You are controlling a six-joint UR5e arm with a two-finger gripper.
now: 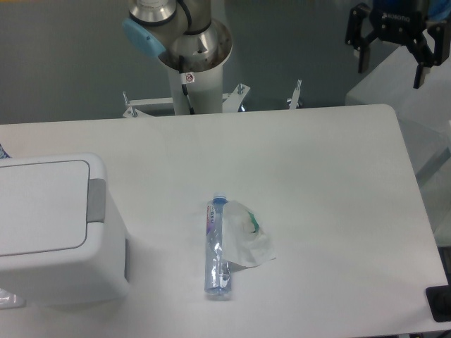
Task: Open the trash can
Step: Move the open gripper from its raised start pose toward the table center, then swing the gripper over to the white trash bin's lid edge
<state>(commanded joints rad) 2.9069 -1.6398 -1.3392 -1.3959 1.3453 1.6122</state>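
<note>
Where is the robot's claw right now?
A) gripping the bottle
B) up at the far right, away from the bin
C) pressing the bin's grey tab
B: the claw hangs open beyond the table's far right corner, while the trash can sits lid-closed at the left.

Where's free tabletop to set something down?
Bare: the table's right half, from the bottle and crumpled wrapper to the right edge; also the back strip. Crowded: left side, filled by the trash can. Gripper hangs beyond the back-right corner.

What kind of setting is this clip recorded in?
Probably a robotics lab bench: a robot arm's base bolted behind a plain white table, with a trash can, a plastic bottle and a crumpled wrapper laid out.
</note>
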